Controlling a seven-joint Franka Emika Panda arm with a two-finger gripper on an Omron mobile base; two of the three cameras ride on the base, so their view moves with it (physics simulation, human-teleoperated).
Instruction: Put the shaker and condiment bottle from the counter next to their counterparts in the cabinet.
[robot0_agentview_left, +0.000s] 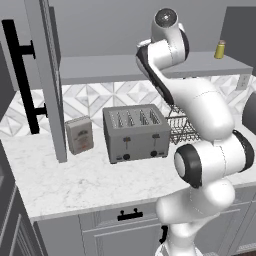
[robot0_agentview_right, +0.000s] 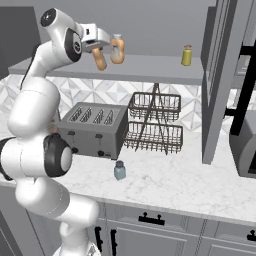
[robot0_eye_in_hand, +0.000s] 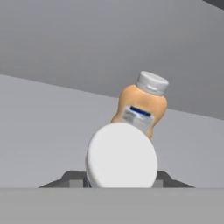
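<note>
your gripper (robot0_agentview_right: 98, 50) is pinching the condiment bottle (robot0_agentview_right: 100, 60) tilted over the cabinet (robot0_agentview_right: 150, 70) shelf, just beside the matching bottle (robot0_agentview_right: 117, 49), its white cap hides your fingertips in hand view, shaker (robot0_agentview_right: 119, 170) down on the counter (robot0_agentview_right: 165, 182)

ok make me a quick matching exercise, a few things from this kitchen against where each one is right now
Things:
1. held condiment bottle
2. teal shaker
3. yellow-olive shaker
4. toaster

Places:
a. counter, in front of the toaster
b. in the hand, tilted
c. right part of the cabinet shelf
d. counter, beside the wire rack

Pairs: 1-b, 2-a, 3-c, 4-d
</note>
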